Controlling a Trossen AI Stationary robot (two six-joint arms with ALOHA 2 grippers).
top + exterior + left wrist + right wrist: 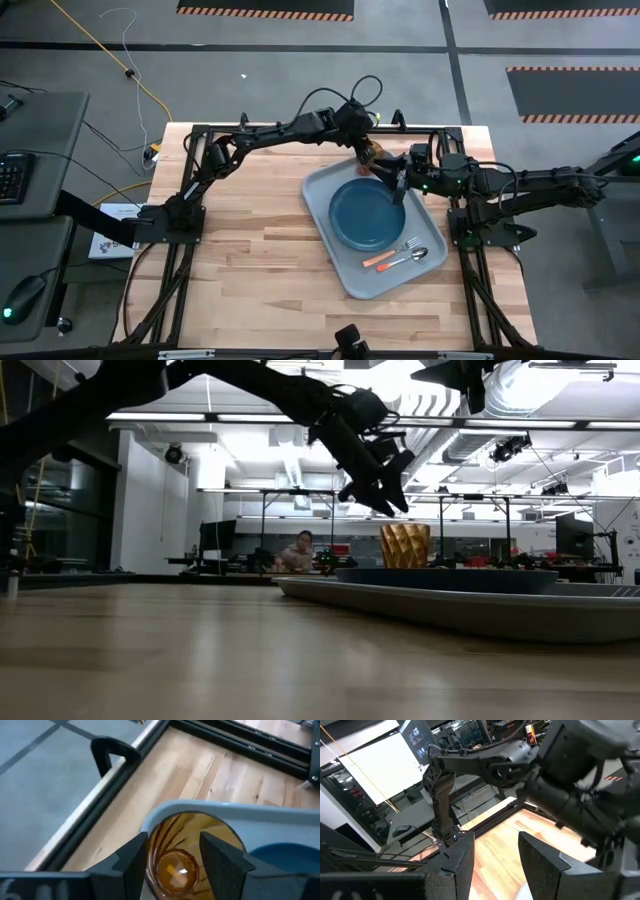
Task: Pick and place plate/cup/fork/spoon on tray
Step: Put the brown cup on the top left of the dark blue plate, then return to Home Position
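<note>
The pale grey-blue tray [345, 270] lies on the table's right half. On it rest the dark teal plate [365, 215], and the orange-handled fork [390, 254] and the spoon [412, 257], these two side by side near its near right corner. The brown cup [405, 546] stands upright on the tray's far corner. My left gripper [172, 840] is open just above the cup [180, 855], fingers pointing down, clear of its rim in the low view [388, 500]. My right gripper [400, 188] is open and empty over the plate's far right rim.
A black metal frame [300, 130] runs along the table's far edge and sides, close behind the tray. The bare wooden table top [250, 260] lies left of the tray. A person [297, 550] sits far off in the room behind.
</note>
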